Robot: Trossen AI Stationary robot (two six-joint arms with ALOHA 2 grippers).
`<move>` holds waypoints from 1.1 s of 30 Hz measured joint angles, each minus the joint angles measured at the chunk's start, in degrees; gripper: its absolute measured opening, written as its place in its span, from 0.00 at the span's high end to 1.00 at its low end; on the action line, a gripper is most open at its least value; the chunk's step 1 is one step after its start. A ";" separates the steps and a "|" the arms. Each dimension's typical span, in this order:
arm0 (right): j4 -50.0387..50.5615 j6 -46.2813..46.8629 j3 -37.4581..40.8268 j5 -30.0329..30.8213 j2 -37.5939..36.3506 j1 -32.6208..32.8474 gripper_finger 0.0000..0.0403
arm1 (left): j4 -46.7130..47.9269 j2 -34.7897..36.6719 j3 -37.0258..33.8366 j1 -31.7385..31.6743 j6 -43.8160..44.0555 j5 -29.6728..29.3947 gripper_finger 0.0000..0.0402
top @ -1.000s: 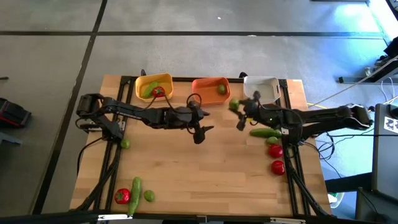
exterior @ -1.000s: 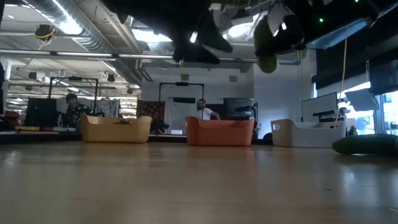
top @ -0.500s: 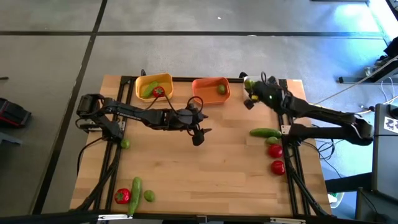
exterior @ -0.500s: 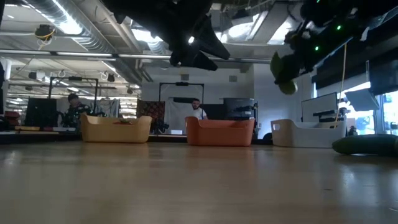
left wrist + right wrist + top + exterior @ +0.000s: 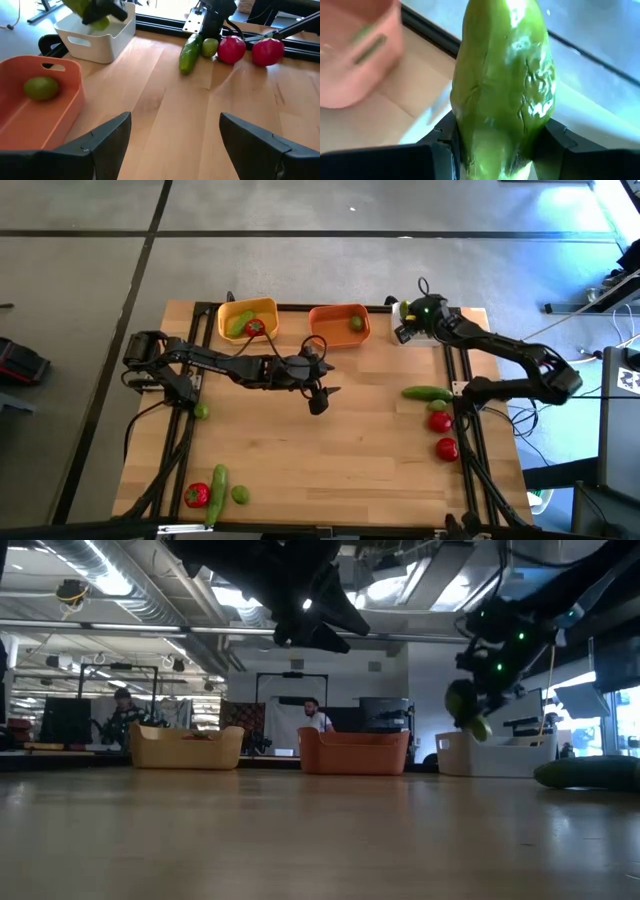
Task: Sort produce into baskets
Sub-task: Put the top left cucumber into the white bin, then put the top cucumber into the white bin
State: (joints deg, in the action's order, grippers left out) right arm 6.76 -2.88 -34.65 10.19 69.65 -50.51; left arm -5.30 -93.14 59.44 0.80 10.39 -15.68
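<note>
Green and wrinkled, a pepper-like piece sat clamped between the fingers of the right hand, which hung over the white-grey basket at the far right corner of the wooden tabletop; in the low view the piece dangled just above that basket's rim. The left hand hovered over the middle of the tabletop with its fingers spread wide and nothing between them. The orange basket held one lime-like ball, and the yellow basket held a green piece and a tomato-like piece. Near the right edge lay a cucumber-like piece, a lime-like ball and two red tomato-like pieces. Another lime-like ball lay near the left edge, and by the near left corner a tomato-like piece, a cucumber-like piece and a lime-like ball lay close together
</note>
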 joint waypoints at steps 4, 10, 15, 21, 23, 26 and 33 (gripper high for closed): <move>-1.09 0.05 0.00 -0.41 4.28 -2.58 0.62 | 0.02 0.00 0.00 -0.02 0.00 0.00 0.25; -2.20 1.65 0.00 -1.33 8.96 -4.43 0.62 | 0.02 0.00 0.00 -0.02 0.00 0.00 0.25; -3.67 2.64 0.00 -1.31 10.06 -4.31 0.58 | 0.11 0.00 0.00 -0.02 0.00 0.00 0.25; -3.81 2.94 0.00 -0.85 10.08 -4.29 0.45 | 0.22 0.00 -0.01 -0.01 -0.06 0.00 0.25; -3.89 2.77 0.00 -0.82 10.08 -4.27 0.41 | 0.22 0.00 0.00 -0.02 -0.24 0.00 0.25; -3.79 2.58 0.00 -0.81 9.59 -4.27 0.36 | 0.20 0.00 0.00 -0.02 -0.26 0.00 0.25; 2.59 0.96 -3.85 -1.89 2.72 -4.20 0.35 | 0.22 0.00 0.00 -0.02 -0.30 0.00 0.25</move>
State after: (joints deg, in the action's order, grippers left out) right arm 9.36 -1.92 -38.50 8.30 72.36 -54.72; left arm -5.08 -93.14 59.44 0.78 10.09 -15.68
